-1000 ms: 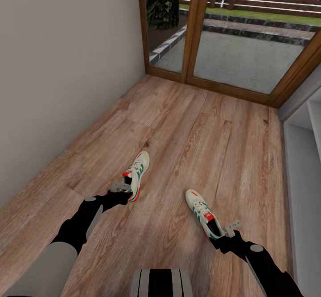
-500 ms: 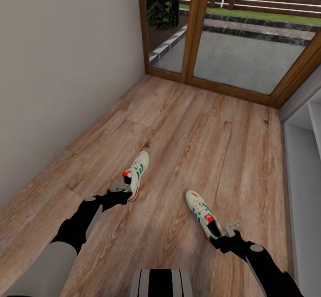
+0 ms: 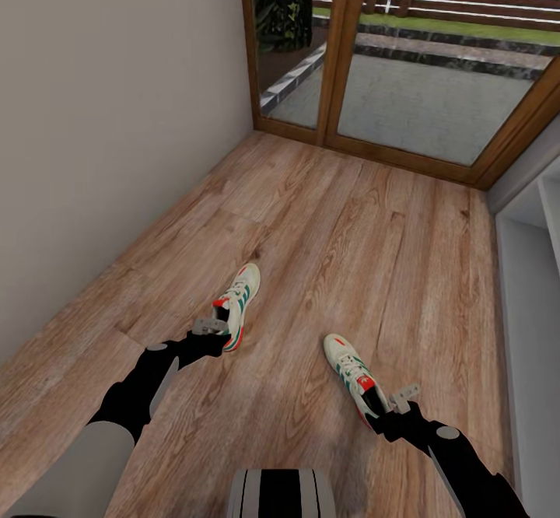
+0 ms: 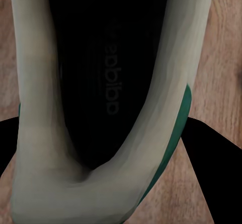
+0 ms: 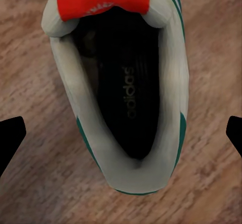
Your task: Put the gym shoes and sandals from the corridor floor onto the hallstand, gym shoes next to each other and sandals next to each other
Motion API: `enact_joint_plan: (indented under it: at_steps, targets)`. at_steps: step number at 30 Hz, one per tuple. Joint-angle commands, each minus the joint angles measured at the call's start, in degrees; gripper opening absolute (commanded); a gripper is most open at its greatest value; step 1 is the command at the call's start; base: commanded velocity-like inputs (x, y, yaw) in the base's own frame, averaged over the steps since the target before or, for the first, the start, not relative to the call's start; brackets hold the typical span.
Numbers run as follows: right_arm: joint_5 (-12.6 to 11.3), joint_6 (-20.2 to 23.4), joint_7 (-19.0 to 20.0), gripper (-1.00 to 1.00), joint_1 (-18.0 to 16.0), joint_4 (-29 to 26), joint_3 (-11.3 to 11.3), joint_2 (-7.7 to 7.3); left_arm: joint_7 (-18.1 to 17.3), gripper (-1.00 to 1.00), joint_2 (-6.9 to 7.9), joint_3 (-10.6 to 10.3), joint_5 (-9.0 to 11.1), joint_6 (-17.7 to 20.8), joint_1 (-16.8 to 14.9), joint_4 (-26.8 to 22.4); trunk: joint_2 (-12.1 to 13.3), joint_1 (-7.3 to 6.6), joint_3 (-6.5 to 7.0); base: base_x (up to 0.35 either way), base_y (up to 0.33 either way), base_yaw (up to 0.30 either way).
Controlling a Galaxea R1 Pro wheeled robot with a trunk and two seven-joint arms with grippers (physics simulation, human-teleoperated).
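Note:
Of the two cream-white gym shoes with teal stripes, the right one lies on the corridor floor (image 3: 327, 230) and the left one is held up off it. My left gripper (image 3: 211, 330) is at the heel of the left gym shoe (image 3: 238, 302); in the left wrist view its black fingers (image 4: 212, 173) press both sides of that heel (image 4: 101, 133), so it is shut on it. At the heel of the right gym shoe (image 3: 350, 370) my right gripper (image 3: 391, 407) stands open above the shoe's opening (image 5: 126, 98), its fingertips (image 5: 10, 133) wide apart and clear of the sides. The hallstand (image 3: 533, 292) runs along the right edge. The sandals are out of view.
A plain beige wall (image 3: 109, 113) closes the left side. Wood-framed glass doors (image 3: 404, 75) stand at the far end of the corridor, with a patio behind them. Open floor lies between the shoes and the doors.

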Motion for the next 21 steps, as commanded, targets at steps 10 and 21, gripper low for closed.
enact_joint_plan:
  at_steps: [10,21]
  targets:
    - [0.4,0.3,0.4,1.00,0.0,-0.1,-0.2,0.06,-0.1,-1.00,0.13,-0.1,0.1,0.4,-0.2,-0.1,-0.1,0.17,-1.62,0.000,0.000,0.000]
    - [0.4,0.3,0.4,1.00,0.0,-0.1,-0.2,0.05,-0.1,-1.00,0.12,-0.1,0.1,0.4,-0.2,-0.1,-0.2,0.30,-3.51,0.000,0.000,0.000]
